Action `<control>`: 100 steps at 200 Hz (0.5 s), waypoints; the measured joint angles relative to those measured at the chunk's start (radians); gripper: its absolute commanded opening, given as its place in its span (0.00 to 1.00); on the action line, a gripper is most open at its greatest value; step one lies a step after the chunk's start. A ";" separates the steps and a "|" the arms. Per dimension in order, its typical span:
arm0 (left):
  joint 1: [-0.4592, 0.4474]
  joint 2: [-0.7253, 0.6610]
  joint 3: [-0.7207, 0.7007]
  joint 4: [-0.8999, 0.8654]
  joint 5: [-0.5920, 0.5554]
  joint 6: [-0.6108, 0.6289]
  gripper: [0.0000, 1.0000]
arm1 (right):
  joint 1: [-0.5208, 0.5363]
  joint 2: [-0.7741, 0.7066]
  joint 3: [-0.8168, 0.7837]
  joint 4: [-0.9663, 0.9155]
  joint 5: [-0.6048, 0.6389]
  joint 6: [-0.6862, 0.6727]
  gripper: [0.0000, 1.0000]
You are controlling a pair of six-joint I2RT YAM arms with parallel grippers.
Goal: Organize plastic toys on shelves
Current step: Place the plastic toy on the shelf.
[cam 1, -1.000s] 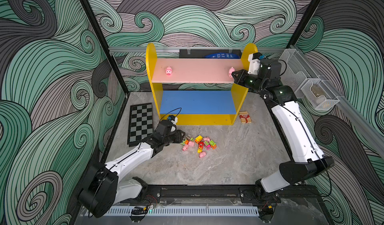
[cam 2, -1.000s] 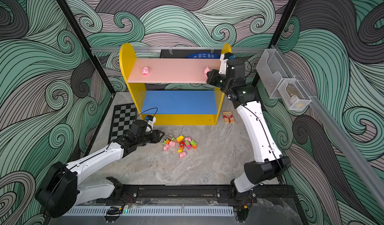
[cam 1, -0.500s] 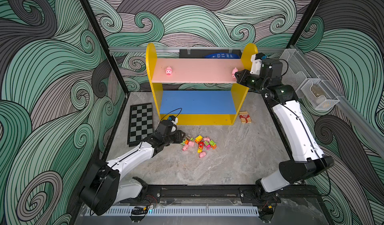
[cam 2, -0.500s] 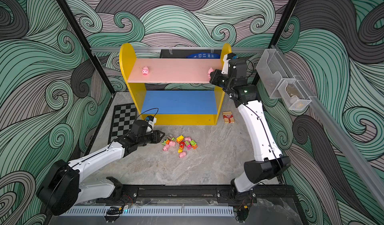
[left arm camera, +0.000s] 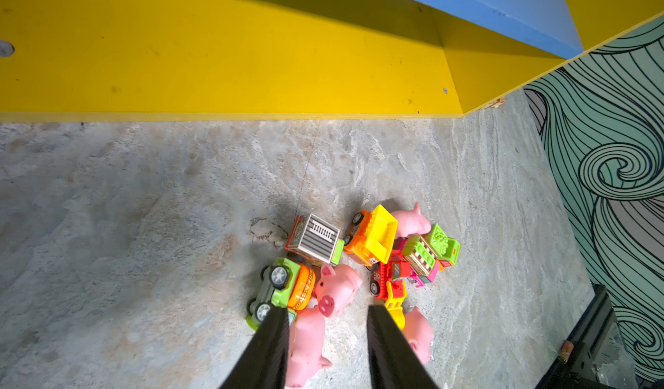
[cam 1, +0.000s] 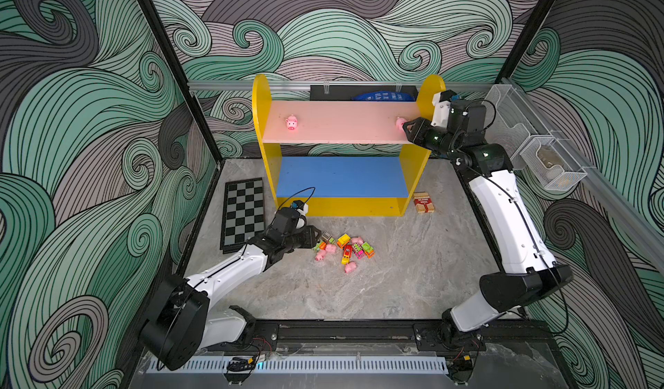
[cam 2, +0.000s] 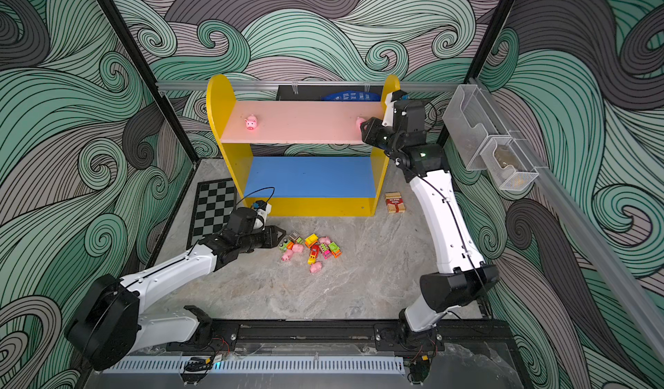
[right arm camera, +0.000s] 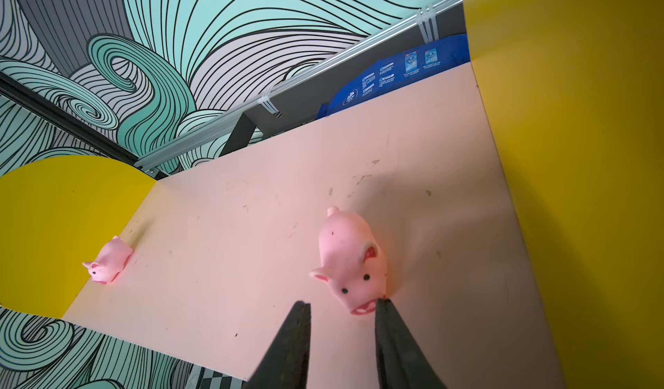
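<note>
The yellow shelves (cam 1: 341,128) stand at the back, with a pale pink upper board and a blue lower board (cam 1: 341,177). One pink pig (cam 1: 291,122) stands at the upper board's left end. A second pig (right arm camera: 354,261) stands near its right end, just beyond my open right gripper (right arm camera: 343,302), its snout touching one fingertip. The other toys, pigs and small vehicles, lie in a pile (cam 1: 343,248) on the floor in front. My left gripper (left arm camera: 327,308) is open low over the pile's left edge. A pig (left arm camera: 307,337) lies below its fingers, not squeezed.
A grey-black checkerboard (cam 1: 243,212) lies left of the shelves and a red-and-tan card box (cam 1: 424,202) lies at their right foot. Wire mesh baskets (cam 1: 549,168) hang on the right rail. A blue object (cam 1: 382,96) sits behind the upper board.
My right gripper has opened and let the pig go onto the upper board's right end. The left arm has not moved.
</note>
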 measured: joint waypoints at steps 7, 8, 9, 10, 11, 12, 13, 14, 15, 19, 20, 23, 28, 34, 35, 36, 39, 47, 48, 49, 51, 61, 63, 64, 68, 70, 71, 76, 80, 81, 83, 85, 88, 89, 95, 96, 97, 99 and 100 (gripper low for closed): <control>0.000 0.000 0.000 0.000 0.001 0.000 0.41 | 0.000 0.000 0.003 -0.001 0.000 -0.002 0.34; 0.000 0.000 0.000 0.000 0.001 0.000 0.41 | 0.000 0.000 0.003 -0.002 0.000 -0.002 0.34; 0.000 0.000 0.000 0.000 0.001 0.000 0.41 | 0.000 0.000 0.004 -0.002 0.000 -0.003 0.34; 0.000 0.000 0.000 0.000 0.001 0.000 0.40 | 0.000 0.000 0.004 -0.002 0.000 -0.003 0.34; 0.000 0.000 0.000 0.000 0.001 0.000 0.40 | 0.000 0.000 0.005 -0.003 0.000 -0.003 0.34; 0.000 0.000 0.000 0.000 0.001 0.000 0.40 | 0.000 0.000 0.005 -0.003 0.000 -0.004 0.34; 0.000 0.000 0.000 0.000 0.002 0.000 0.40 | 0.000 0.000 0.006 -0.003 0.000 -0.004 0.34; 0.000 0.000 0.000 0.000 0.002 0.000 0.41 | 0.000 0.000 0.006 -0.003 0.000 -0.005 0.34; 0.000 0.000 0.000 0.000 0.002 0.000 0.41 | 0.000 0.000 0.006 -0.003 0.000 -0.005 0.34; 0.000 0.000 0.000 0.000 0.002 0.000 0.41 | -0.001 0.000 0.008 -0.004 0.001 -0.007 0.34; 0.000 0.000 0.000 0.000 0.002 0.000 0.40 | -0.001 0.000 0.009 -0.005 0.001 -0.008 0.34; 0.000 0.000 0.000 0.000 0.003 0.000 0.41 | -0.001 0.000 0.010 -0.005 0.001 -0.008 0.34; 0.000 0.000 0.000 0.000 0.004 0.000 0.41 | -0.001 0.000 0.013 -0.006 0.001 -0.013 0.35; 0.000 0.000 0.000 0.000 0.005 0.000 0.41 | -0.001 0.000 0.016 -0.006 0.001 -0.018 0.36; 0.000 0.000 0.000 0.000 0.005 0.000 0.40 | -0.001 0.000 0.017 -0.006 0.001 -0.019 0.36; 0.000 0.000 0.000 0.000 0.005 0.000 0.40 | -0.001 0.000 0.017 -0.006 0.001 -0.019 0.37; 0.000 0.000 0.000 0.000 0.005 0.000 0.41 | -0.001 0.000 0.018 -0.006 0.001 -0.020 0.38; 0.000 0.000 0.000 0.000 0.006 0.000 0.41 | -0.001 -0.001 0.021 -0.008 0.000 -0.027 0.40; 0.000 0.000 0.000 0.000 0.006 0.000 0.41 | -0.001 -0.001 0.021 -0.008 0.000 -0.029 0.41; 0.000 0.000 0.000 0.000 0.006 0.000 0.41 | -0.001 -0.001 0.022 -0.008 0.000 -0.031 0.41; 0.000 0.000 0.000 0.000 0.007 0.000 0.40 | -0.001 -0.001 0.022 -0.008 -0.001 -0.035 0.41; 0.000 0.000 0.000 -0.001 0.009 0.000 0.40 | -0.001 -0.003 0.022 -0.009 -0.003 -0.045 0.43; 0.000 0.000 0.000 -0.001 0.009 0.000 0.40 | -0.001 -0.003 0.022 -0.010 -0.004 -0.052 0.44; 0.000 0.000 0.000 -0.001 0.009 0.000 0.41 | -0.001 -0.003 0.022 -0.010 -0.005 -0.053 0.44; 0.000 0.000 0.000 -0.001 0.009 0.000 0.41 | -0.001 -0.005 0.022 -0.011 -0.007 -0.058 0.44; 0.000 0.000 0.000 -0.001 0.009 0.000 0.41 | -0.001 -0.005 0.022 -0.012 -0.008 -0.063 0.45; 0.000 0.000 0.000 -0.001 0.009 0.000 0.41 | -0.001 -0.005 0.022 -0.012 -0.009 -0.064 0.45; 0.000 0.000 0.000 -0.001 0.010 0.000 0.41 | -0.001 -0.008 0.022 -0.013 -0.013 -0.075 0.45; 0.000 0.000 0.000 -0.002 0.010 0.000 0.41 | -0.001 -0.010 0.021 -0.014 -0.016 -0.082 0.45; 0.000 0.000 0.000 -0.002 0.010 0.000 0.41 | 0.000 -0.011 0.021 -0.014 -0.018 -0.086 0.45; 0.000 0.000 0.000 -0.002 0.010 0.000 0.41 | 0.000 -0.012 0.021 -0.014 -0.019 -0.090 0.45; 0.000 0.000 0.000 -0.002 0.010 0.000 0.41 | 0.000 -0.013 0.020 -0.015 -0.021 -0.095 0.46; 0.000 0.000 0.000 -0.003 0.010 0.000 0.41 | 0.001 -0.017 0.018 -0.013 -0.024 -0.103 0.46; 0.000 0.000 0.000 -0.003 0.010 0.000 0.41 | 0.001 -0.018 0.017 -0.013 -0.025 -0.105 0.46; 0.000 -0.001 0.000 -0.004 0.011 0.001 0.41 | 0.004 -0.027 0.009 -0.013 -0.030 -0.122 0.46; 0.000 -0.002 0.000 -0.004 0.011 0.001 0.41 | 0.005 -0.029 0.006 -0.012 -0.031 -0.125 0.46; 0.000 -0.002 0.000 -0.005 0.012 0.001 0.41 | 0.006 -0.031 0.005 -0.013 -0.032 -0.126 0.46; 0.000 -0.002 0.000 -0.005 0.012 0.001 0.41 | 0.007 -0.036 0.001 -0.013 -0.034 -0.134 0.46; 0.000 -0.003 0.000 -0.006 0.012 0.001 0.41 | 0.008 -0.038 0.000 -0.013 -0.034 -0.137 0.46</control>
